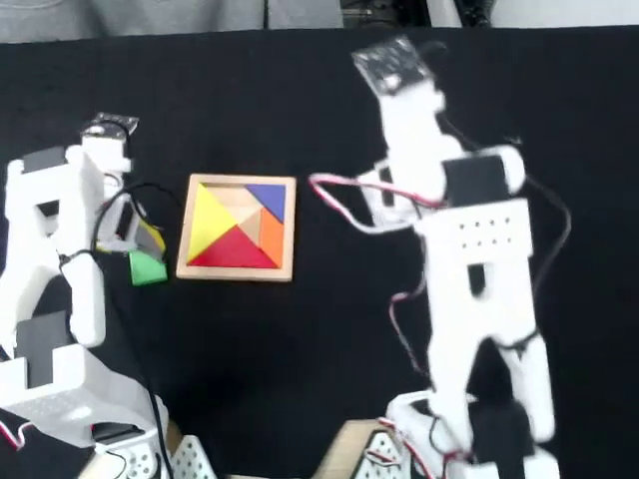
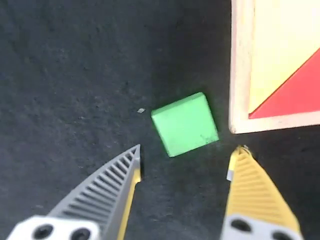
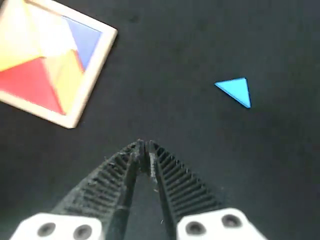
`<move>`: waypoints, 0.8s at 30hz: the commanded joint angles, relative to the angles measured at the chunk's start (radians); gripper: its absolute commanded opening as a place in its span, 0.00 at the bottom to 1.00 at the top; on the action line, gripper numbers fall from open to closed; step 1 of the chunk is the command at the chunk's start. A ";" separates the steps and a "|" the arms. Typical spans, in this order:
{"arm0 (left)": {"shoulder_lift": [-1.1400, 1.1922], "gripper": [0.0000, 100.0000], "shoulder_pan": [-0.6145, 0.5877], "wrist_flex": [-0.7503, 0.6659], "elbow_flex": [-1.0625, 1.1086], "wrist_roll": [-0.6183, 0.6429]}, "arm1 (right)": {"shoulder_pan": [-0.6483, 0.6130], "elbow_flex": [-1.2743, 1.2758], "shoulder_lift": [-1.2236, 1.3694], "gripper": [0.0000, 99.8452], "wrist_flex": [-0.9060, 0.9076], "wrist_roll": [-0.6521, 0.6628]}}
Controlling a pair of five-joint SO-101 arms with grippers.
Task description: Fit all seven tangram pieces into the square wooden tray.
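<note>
Tray (image 1: pixel 235 272) lies on the black table (image 1: pixel 300 90), partly filled with coloured pieces (image 1: pixel 215 225). Left gripper (image 2: pixel 190 148) hangs with its jaws spread wide and empty. The green square (image 2: pixel 185 124) lies flat just ahead of its tips, untouched, just beside the tray's corner. Right gripper (image 3: pixel 145 146) is pinched closed on nothing. A blue triangle (image 3: pixel 236 91) lies well apart from the tray.

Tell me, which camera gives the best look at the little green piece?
The left wrist view: the green piece lies whole and close on the black cloth, just ahead of the left arm's fingers, which stand open, and beside the tray. The high view shows it small, between the left arm and the tray.
</note>
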 commanded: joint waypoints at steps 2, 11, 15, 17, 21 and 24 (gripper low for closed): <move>-0.123 0.28 0.031 -0.184 0.157 0.140 | 0.037 0.420 -0.183 0.01 -0.295 0.006; -0.117 0.28 0.025 -0.353 0.308 0.232 | 0.035 0.679 -0.252 0.01 -0.450 0.006; -0.114 0.28 0.024 -0.350 0.309 0.267 | 0.035 0.736 -0.252 0.01 -0.509 0.006; -0.114 0.28 0.013 -0.371 0.317 0.276 | 0.035 0.748 -0.252 0.01 -0.517 0.006; -0.114 0.28 -0.002 -0.407 0.351 0.276 | 0.034 0.753 -0.252 0.01 -0.517 0.006; -0.114 0.28 -0.007 -0.439 0.389 0.279 | 0.014 0.754 -0.252 0.01 -0.517 0.006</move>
